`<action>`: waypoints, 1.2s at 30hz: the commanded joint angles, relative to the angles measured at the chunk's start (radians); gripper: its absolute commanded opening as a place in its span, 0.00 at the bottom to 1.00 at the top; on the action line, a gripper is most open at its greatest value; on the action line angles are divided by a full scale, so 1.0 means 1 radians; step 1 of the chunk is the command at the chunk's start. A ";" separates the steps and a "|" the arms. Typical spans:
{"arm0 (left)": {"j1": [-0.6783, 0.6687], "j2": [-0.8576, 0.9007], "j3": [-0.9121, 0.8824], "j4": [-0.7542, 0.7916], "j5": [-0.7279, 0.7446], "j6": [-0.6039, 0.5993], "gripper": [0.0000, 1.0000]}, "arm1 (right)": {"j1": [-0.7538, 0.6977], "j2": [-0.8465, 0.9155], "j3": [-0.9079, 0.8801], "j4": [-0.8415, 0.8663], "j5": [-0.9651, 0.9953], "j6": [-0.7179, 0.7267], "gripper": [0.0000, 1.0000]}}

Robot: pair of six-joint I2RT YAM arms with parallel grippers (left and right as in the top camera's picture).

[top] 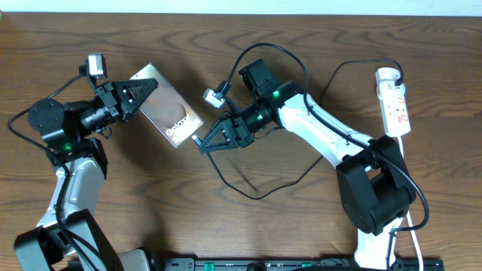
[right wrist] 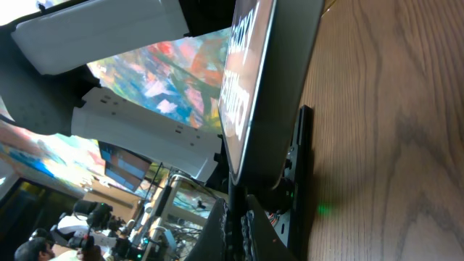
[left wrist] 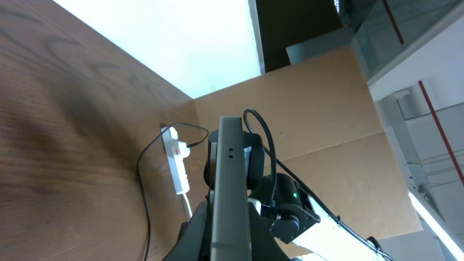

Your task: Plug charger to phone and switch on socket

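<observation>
Plugging thin black charger cable [top: 252,197] into glossy brownish-grey phone [top: 169,113]
You're clamping the phone in the left end effector [top: 149,86], the connector [top: 197,140] in the right end effector [top: 202,144], mid-tabletop [top: 226,241]; be pushing straight in.

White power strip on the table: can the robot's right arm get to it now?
Probably yes. The white power strip lies on the right arm's side, nothing in between, but the right tool is shut on the thin black charger cable at the glossy brown phone.
</observation>
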 commanded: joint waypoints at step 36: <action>-0.030 -0.017 0.001 0.009 0.021 0.052 0.08 | -0.008 -0.011 0.009 0.006 -0.021 0.008 0.01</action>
